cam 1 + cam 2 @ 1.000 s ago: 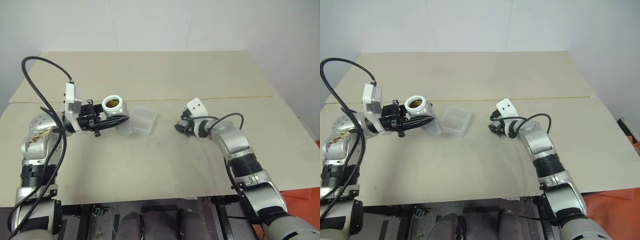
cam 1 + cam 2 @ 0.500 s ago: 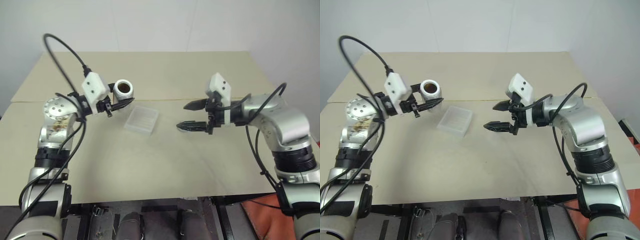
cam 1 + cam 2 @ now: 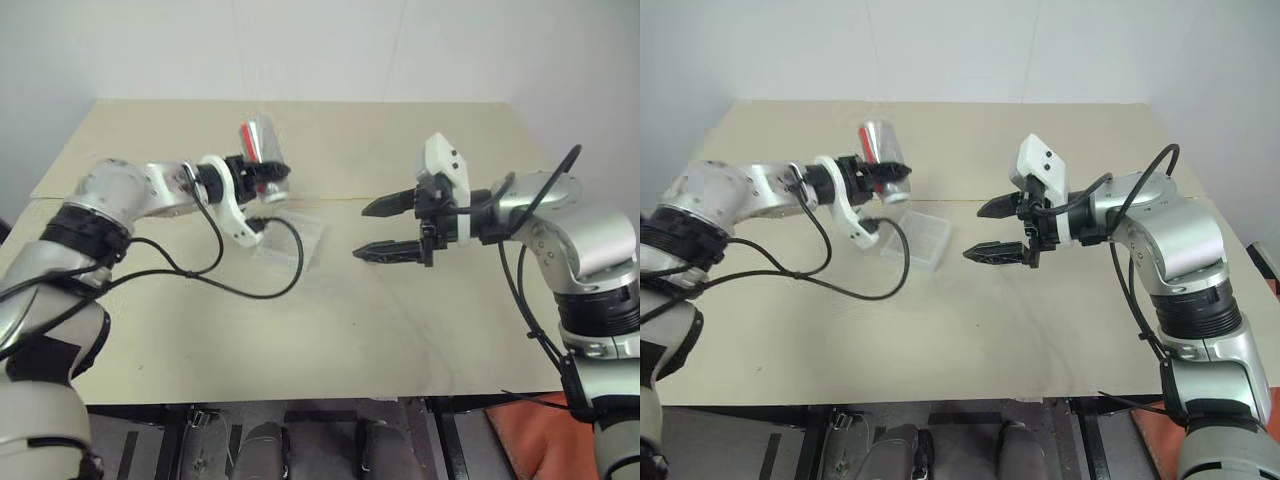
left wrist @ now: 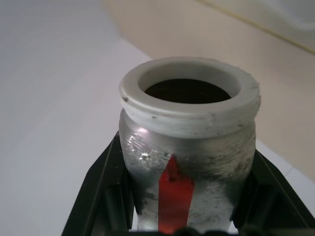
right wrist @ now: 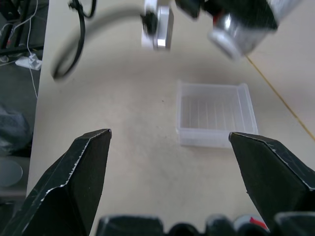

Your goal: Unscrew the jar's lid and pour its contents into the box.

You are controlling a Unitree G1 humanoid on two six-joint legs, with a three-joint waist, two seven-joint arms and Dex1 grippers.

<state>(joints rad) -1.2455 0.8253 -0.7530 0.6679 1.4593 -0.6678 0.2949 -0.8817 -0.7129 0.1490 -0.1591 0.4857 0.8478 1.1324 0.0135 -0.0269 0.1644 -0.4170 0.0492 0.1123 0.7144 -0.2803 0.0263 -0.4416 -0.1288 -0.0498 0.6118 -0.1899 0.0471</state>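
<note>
The jar [image 3: 262, 148], silvery with a red label, is held in the air just beyond the box's far edge, and my left gripper [image 3: 260, 172] is shut on it. It is tilted, its white open mouth [image 4: 189, 93] bare of any lid. Its inside looks dark, so the contents are hidden. The box [image 3: 291, 236], a shallow translucent tray, lies on the table below the jar and looks empty [image 5: 216, 114]. My right gripper [image 3: 385, 228] hovers open to the right of the box, pointing at it, with nothing between its fingers [image 5: 74, 182]. I cannot make out the lid.
A beige table [image 3: 330, 330] carries everything, with a seam [image 3: 500, 195] running across it behind the box. My left arm's black cable [image 3: 235, 285] loops low over the table left of the box. A white wall stands behind the table.
My left arm has swung the jar across and rolled it from mouth-up to tilted near the box. My right gripper rose from the table a second ago and has since stayed open.
</note>
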